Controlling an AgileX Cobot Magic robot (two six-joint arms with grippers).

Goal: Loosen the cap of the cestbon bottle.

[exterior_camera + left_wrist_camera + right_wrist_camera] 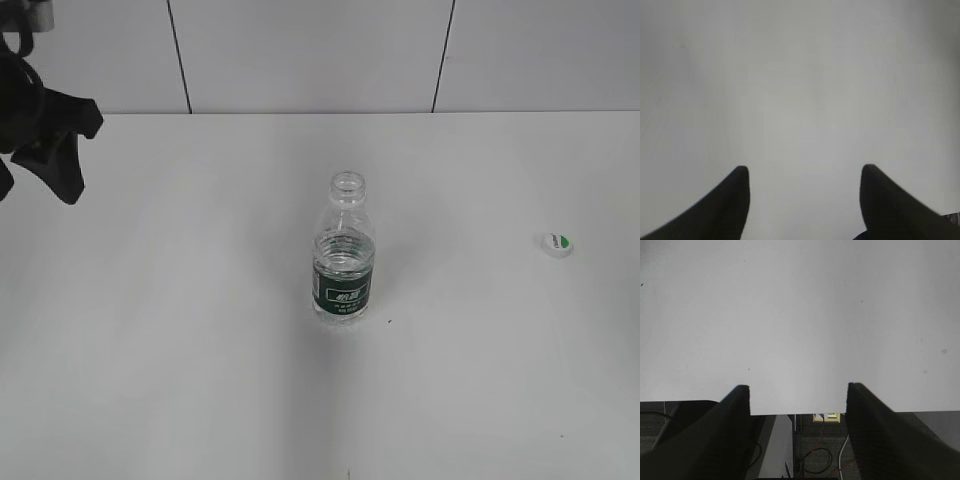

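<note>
The cestbon bottle (344, 252) stands upright at the middle of the white table, clear with a dark green label band, its threaded neck open with no cap on it. The cap (557, 243) lies on the table far to the right, white with a green mark on top. My left gripper (50, 135) hangs at the far left, well away from the bottle. In the left wrist view it (804, 172) is open and empty over bare table. My right gripper (798, 390) is open and empty at the table's edge; it is out of the exterior view.
The white table (200, 350) runs back to a tiled wall (300, 50). In the right wrist view the table edge (790, 412) shows, with floor cables and a socket (827, 416) below it.
</note>
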